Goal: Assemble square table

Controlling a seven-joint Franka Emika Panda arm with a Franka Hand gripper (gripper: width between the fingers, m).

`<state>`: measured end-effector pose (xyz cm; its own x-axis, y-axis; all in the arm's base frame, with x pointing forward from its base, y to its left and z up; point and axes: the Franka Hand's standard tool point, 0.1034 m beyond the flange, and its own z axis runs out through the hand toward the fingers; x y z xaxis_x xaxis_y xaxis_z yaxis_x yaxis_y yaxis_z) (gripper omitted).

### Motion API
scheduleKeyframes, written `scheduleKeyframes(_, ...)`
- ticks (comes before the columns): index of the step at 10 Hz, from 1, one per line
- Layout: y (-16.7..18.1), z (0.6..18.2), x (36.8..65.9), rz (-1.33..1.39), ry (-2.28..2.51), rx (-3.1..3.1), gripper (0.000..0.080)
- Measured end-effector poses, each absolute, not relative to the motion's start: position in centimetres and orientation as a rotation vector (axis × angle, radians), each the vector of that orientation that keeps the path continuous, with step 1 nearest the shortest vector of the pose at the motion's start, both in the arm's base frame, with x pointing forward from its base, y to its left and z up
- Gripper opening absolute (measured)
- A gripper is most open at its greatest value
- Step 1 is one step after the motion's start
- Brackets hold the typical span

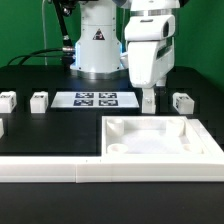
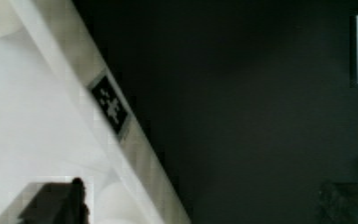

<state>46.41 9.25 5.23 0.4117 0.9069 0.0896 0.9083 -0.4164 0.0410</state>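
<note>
One arm only. Jaws wide open, empty, hanging low over the desk (image 1: 40,135). Square top (image 1: 165,142) lies about at 6 o'clock from them in the exterior view, its far rim nearest. Wrist view: the top's tagged wall (image 2: 108,100) passes between the fingers (image 2: 51,202), close to one. Nearest leg (image 1: 182,101) right behind the fingers in the exterior view. We read this as a rim grab.

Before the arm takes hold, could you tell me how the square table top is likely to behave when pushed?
The square table top looks like rigid moulded plastic, so probably stiff. Lying flat and broad, it should slide rather than tip. Its near edge seems against the long white rail, which may block it.
</note>
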Motion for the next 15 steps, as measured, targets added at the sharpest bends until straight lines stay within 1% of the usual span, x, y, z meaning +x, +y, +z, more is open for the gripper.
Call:
scheduleKeyframes(1,9.2,5.2,46.4,-0.152,-1.685,-2.630,0.0649)
scheduleKeyframes(4,9.3,5.1,46.3,-0.147,-1.408,-2.775,0.0649)
scheduleKeyframes(5,9.1,5.2,45.8,-0.189,-1.239,-2.847,0.0649)
scheduleKeyframes(6,9.2,5.2,44.5,-0.205,-0.962,-2.937,0.0649)
scheduleKeyframes(7,9.7,5.2,43.6,-0.184,-0.746,-2.986,0.0649)
scheduleKeyframes(9,11.5,5.3,43.1,-0.166,-0.377,-3.030,0.0649)
scheduleKeyframes(14,12.2,5.1,42.9,-0.134,0.081,-3.025,0.0649)
scheduleKeyframes(15,13.8,5.1,42.2,-0.124,0.090,-3.023,0.0649)
